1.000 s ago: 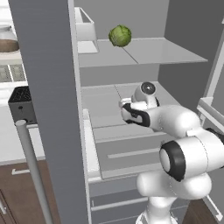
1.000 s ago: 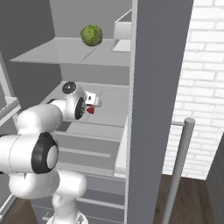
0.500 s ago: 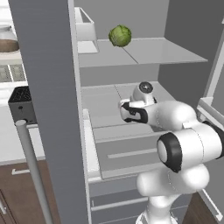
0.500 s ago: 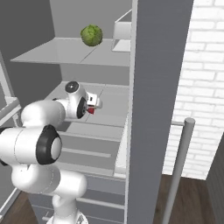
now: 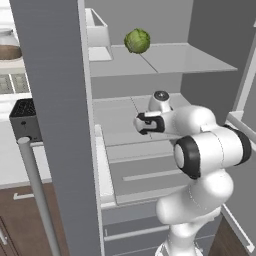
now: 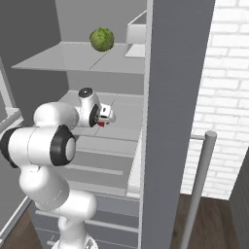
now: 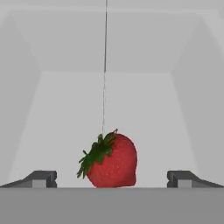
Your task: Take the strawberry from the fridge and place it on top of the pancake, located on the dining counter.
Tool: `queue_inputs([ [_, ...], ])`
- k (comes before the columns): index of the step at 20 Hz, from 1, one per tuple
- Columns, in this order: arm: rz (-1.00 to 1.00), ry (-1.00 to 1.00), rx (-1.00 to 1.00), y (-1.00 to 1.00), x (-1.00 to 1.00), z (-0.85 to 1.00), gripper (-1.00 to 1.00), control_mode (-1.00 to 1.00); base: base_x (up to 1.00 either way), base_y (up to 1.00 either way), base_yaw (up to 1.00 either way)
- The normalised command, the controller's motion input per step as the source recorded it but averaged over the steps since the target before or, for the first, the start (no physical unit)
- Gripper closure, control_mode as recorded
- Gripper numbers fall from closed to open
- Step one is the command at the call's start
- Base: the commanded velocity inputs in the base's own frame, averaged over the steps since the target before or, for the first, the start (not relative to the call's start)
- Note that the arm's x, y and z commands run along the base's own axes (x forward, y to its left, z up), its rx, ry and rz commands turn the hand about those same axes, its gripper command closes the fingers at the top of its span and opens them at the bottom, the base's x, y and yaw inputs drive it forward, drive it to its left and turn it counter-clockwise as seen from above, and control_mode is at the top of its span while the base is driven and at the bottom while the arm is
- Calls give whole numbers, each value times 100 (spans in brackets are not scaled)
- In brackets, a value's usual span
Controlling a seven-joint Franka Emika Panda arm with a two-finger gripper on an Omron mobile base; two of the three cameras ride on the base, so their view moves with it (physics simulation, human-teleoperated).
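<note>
With its doors swung wide, the tall matte grey fridge (image 5: 55,125) shows pale grey shelves inside: the upper shelf carries a round green cabbage (image 5: 137,40) beside a white open bin (image 5: 96,35), and the middle shelf (image 6: 121,116) holds the small bright red strawberry (image 7: 111,161). The white arm reaches in over that middle shelf, its two-finger gripper (image 7: 112,178) spread wide, one dark fingertip on each side of the fruit and neither touching it. The strawberry lies on its side on the shelf floor, glossy and conical, its ragged green leaf cap turned to the left in the hand view; from the right base view it is a red speck just under the hand.
</note>
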Motion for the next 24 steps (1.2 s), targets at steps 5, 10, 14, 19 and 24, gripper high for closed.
queue_inputs([
  [5, 0, 0, 0, 0, 3, -9, -100, -100, 0, 0, 0],
  [10, 0, 6, 0, 0, 0, -30, -100, -100, 0, 0, 0],
  [14, 0, 2, 0, -2, 9, -37, -100, -100, 0, 0, 0],
  [19, 0, 0, 0, 0, 23, -9, -100, -100, 0, 0, 0],
  [24, 0, 0, 0, 0, 18, 0, -100, -100, 0, 0, 0],
])
